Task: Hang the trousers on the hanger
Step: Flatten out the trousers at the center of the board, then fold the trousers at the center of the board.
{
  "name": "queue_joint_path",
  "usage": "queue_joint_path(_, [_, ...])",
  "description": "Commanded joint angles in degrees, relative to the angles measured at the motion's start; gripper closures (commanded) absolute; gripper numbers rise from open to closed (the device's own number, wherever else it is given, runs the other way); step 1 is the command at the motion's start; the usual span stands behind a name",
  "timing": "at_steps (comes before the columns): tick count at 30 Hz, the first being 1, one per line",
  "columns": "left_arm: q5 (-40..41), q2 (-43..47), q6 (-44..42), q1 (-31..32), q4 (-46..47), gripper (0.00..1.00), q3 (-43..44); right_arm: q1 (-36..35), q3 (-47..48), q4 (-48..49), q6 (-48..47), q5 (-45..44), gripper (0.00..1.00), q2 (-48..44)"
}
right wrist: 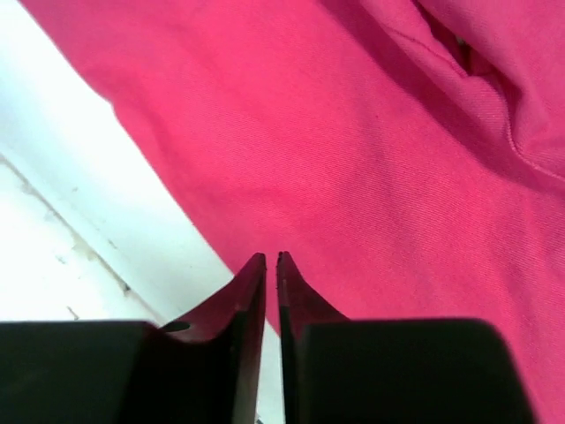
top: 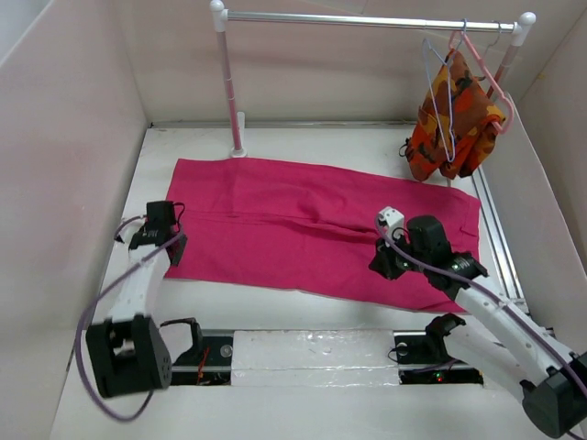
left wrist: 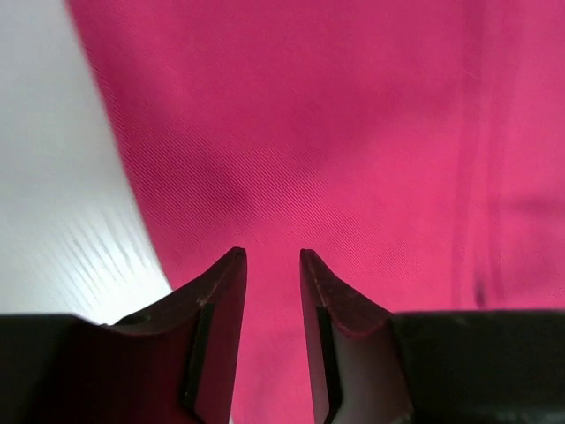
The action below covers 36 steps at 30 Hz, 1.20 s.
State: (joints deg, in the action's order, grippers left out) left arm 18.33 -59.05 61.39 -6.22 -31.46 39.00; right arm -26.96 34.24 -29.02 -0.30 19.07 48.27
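The trousers (top: 303,229) lay spread flat across the white table (top: 321,137), both legs running from left to right, with a soft crease along the middle. The hanger (top: 449,105) hung from the rail (top: 367,18) at the far right, well apart from the cloth and just beside the salmon-pink hanger (top: 486,73) that carried the patterned garment (top: 459,124).

The left gripper (left wrist: 272,258) hovered over the left end of the trousers, close to where the cloth met bare table. Its 2 fingers stood a little apart, with no fold visible between them. The right gripper (right wrist: 271,256) sat over the near edge of the cloth toward the right end. Its 2 fingers were drawn almost together, and the wrist view showed no bunched fabric pinched between the tips.

This looked like the opening step: both arms lining up on the trousers, with no lift made and the hanger untouched. The next move probably called for the right claw to spread, then for both to drop onto the hem lines and pinch through the layers. A shallow bite on flat cloth could slip, so the fingers would likely need to press into the table and scoop an edge first.
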Motion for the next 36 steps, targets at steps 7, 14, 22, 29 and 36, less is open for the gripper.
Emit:
queue_joint_path(7, [-7.0,-9.8,-10.1,-25.7,4.9,0.54,-2.3,-0.4,-1.3,-1.6,2.4,5.2,0.62,-9.3])
queue_joint_path(14, [-10.6,-12.8,-16.6,-30.9,10.0,0.39,-3.0,-0.4,-0.6,-0.7,1.4,4.7,0.61,-6.4])
queue_joint_path(22, [-13.4,-19.0,-15.9,-30.9,16.8,0.49,-5.1,-0.4,0.3,-1.4,2.4,3.3,0.62,-5.5])
queue_joint_path(29, [-15.1,-19.6,-17.2,-30.9,18.4,1.00,-4.7,-0.4,0.6,-2.6,4.9,-3.5,0.61,-6.1])
queue_joint_path(36, [-18.0,-3.2,-16.0,-25.9,15.5,1.00,-1.7,5.2,0.3,-6.0,12.7,-8.2,0.56,-4.0])
